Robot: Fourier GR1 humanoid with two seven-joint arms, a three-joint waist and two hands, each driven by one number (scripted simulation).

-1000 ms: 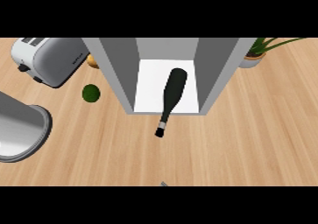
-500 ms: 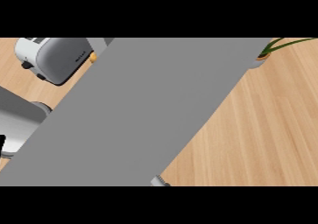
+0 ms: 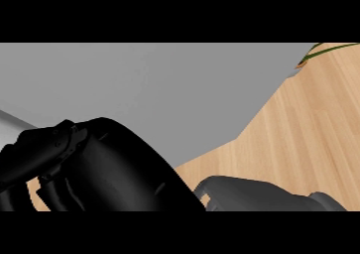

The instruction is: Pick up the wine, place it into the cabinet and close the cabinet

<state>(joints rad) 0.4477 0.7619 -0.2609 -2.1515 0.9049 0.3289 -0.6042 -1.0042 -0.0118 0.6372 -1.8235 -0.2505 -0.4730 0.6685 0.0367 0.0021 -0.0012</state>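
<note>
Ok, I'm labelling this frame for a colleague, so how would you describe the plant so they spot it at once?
Start from the big grey cabinet panel that fills the upper left of the view and follow its right edge to the top right corner. There the plant shows as thin leaves arching over the wooden counter. It is the only green thing in view.

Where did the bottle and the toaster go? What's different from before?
A big grey surface now covers the upper left, hiding the open cabinet, the bottle in it and the toaster. A black hand has come up at the lower left, and a dark shape shows at the bottom right. The wooden counter and the green plant leaves at top right stayed.
</note>
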